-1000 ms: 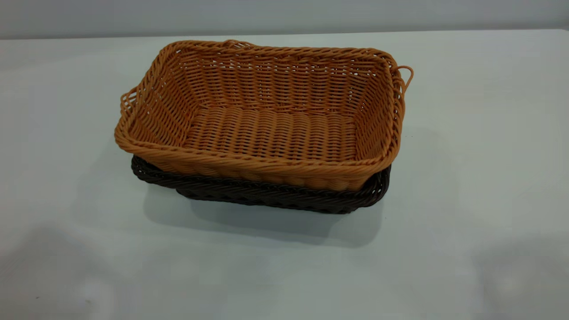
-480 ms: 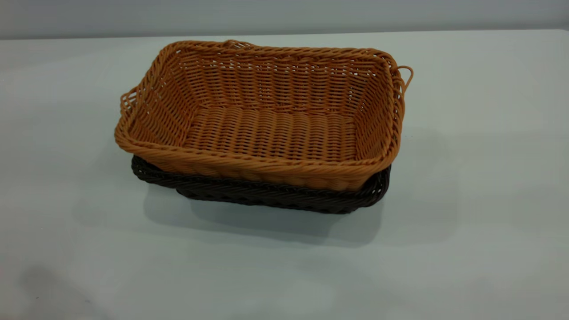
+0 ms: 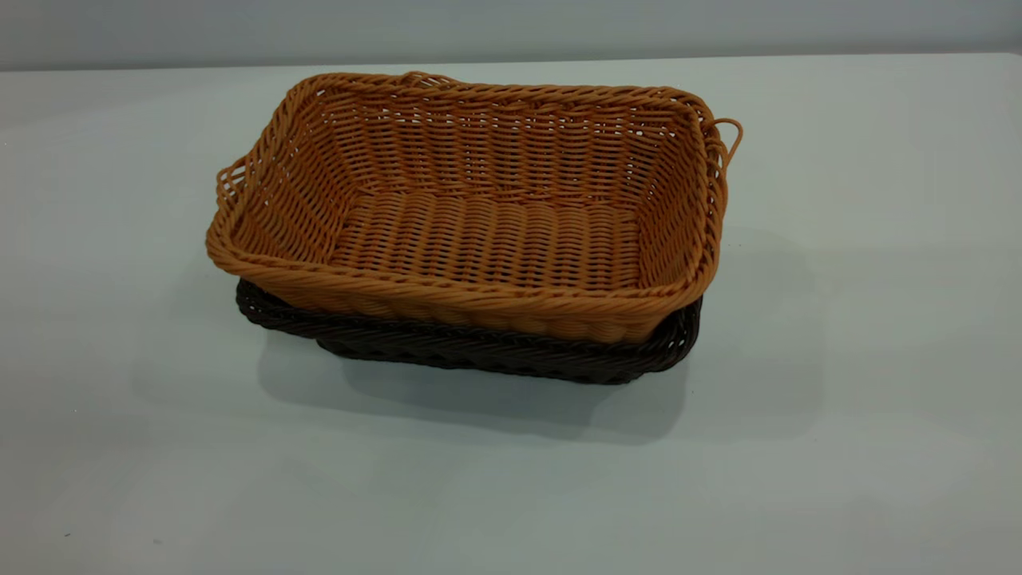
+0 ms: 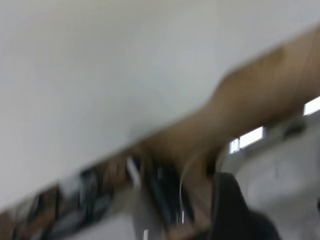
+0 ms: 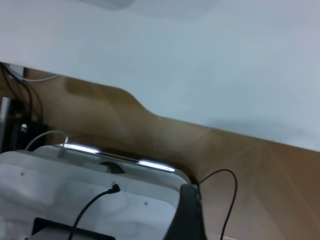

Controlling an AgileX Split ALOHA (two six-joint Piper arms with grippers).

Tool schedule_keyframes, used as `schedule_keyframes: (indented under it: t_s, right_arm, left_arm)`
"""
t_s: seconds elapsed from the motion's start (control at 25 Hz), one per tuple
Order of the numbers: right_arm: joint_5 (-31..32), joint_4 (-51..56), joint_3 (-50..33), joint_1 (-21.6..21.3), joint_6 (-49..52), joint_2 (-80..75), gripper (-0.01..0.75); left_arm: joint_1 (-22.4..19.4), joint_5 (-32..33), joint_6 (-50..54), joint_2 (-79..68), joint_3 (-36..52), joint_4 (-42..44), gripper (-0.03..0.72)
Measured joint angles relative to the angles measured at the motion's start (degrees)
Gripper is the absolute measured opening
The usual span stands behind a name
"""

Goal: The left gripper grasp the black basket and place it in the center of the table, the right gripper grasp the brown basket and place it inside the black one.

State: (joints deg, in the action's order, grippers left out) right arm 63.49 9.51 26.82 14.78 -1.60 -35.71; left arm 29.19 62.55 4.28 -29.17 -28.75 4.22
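Observation:
The brown basket (image 3: 479,231) sits nested inside the black basket (image 3: 495,355) in the middle of the table (image 3: 838,359). Only the black basket's rim and front wall show beneath it. The brown basket is slightly skewed, and its left end overhangs the black rim. Neither arm appears in the exterior view. In the left wrist view, a dark part of my left gripper (image 4: 230,210) shows, off the table and over its edge. In the right wrist view, a dark part of my right gripper (image 5: 190,215) shows the same way. Neither wrist view shows a basket.
The wrist views show the table's pale top (image 5: 200,50) and its edge, with wooden floor (image 5: 260,175) below. A white rig base (image 5: 75,190) with a black cable (image 5: 95,202) lies by the right arm. Dark equipment (image 4: 165,190) shows below the left arm.
The dim shadows at the table's front left and front right corners have faded away. The baskets have not moved.

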Motion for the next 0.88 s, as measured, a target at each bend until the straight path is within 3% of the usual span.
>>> schedule_keyframes:
  t_s: [0.4, 0.6, 0.72, 0.88]
  right_arm:
    - [-0.1, 0.6, -0.3, -0.1, 0.0, 1.1, 0.573]
    - [-0.1, 1.1, -0.3, -5.6, 0.0, 8.3, 0.573]
    - [-0.1, 1.1, -0.3, -10.3, 0.0, 15.2, 0.573]
    - [0.3, 1.3, -0.3, -12.1, 0.0, 26.3, 0.573]
  left_arm:
    - [0.0, 2.3, 0.1, 21.9, 0.2, 0.2, 0.382]
    - [-0.2, 2.9, 0.1, 29.2, 0.2, 0.2, 0.382]
    - [-3.8, 3.2, 0.1, 30.2, 0.2, 0.2, 0.382]
    - [-12.8, 3.2, 0.1, 30.3, 0.2, 0.2, 0.382]
